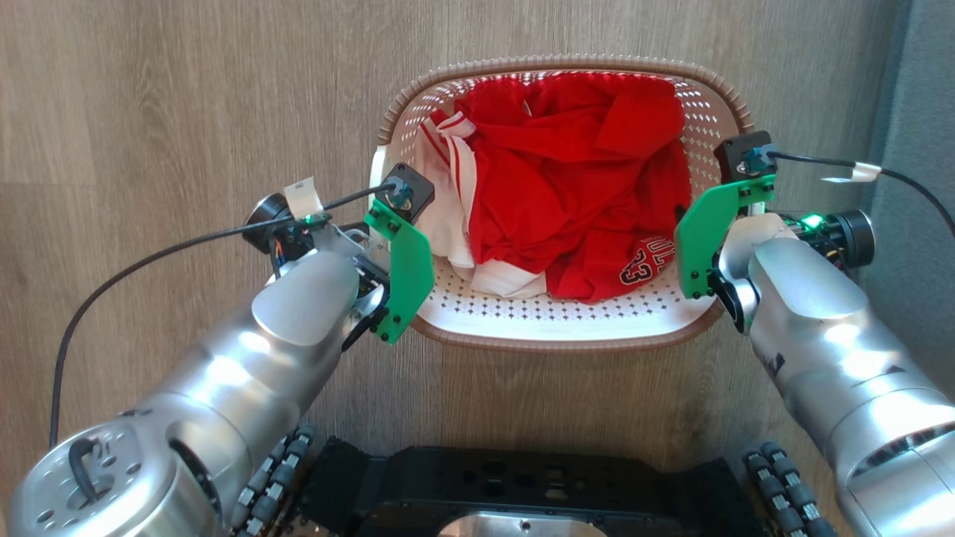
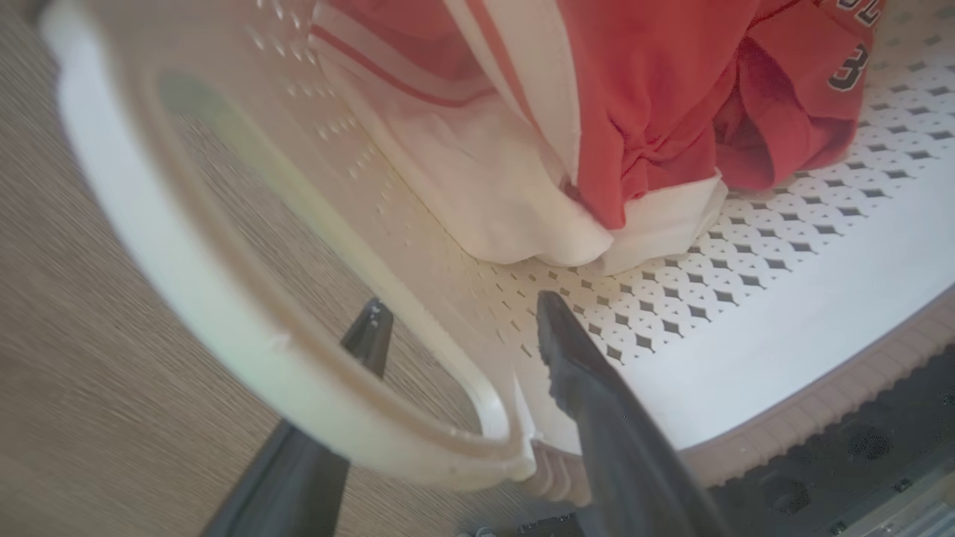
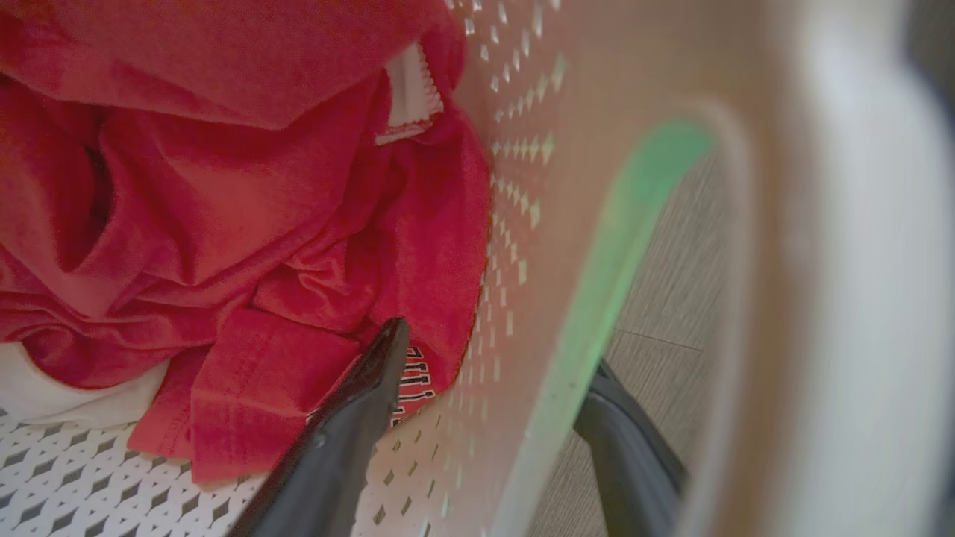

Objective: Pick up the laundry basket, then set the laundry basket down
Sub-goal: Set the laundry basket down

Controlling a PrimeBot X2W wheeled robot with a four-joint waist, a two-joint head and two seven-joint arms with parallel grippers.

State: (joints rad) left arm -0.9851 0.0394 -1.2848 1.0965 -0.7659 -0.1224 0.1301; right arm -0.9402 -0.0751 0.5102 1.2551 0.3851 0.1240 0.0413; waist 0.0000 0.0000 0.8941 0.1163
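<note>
The laundry basket [image 1: 559, 341] stands in front of me on the wood floor, cream with perforated walls and a brown rim, holding red and white clothes [image 1: 574, 179]. My left gripper [image 1: 394, 250] is at its left side under a green plate. In the left wrist view the left gripper [image 2: 459, 306] is open astride the basket wall [image 2: 746, 298]: one finger is outside, seen through the white handle [image 2: 186, 283], the other is inside. My right gripper [image 1: 705, 246] is at the right side. The right gripper [image 3: 500, 350] also straddles the wall [image 3: 537, 224], open, beside its handle [image 3: 858, 261].
My black wheeled base [image 1: 522, 477] sits just in front of the basket's near rim. A grey surface [image 1: 921, 89] runs along the right edge. Black cables [image 1: 149, 257] trail from both wrists over the wood floor [image 1: 186, 89].
</note>
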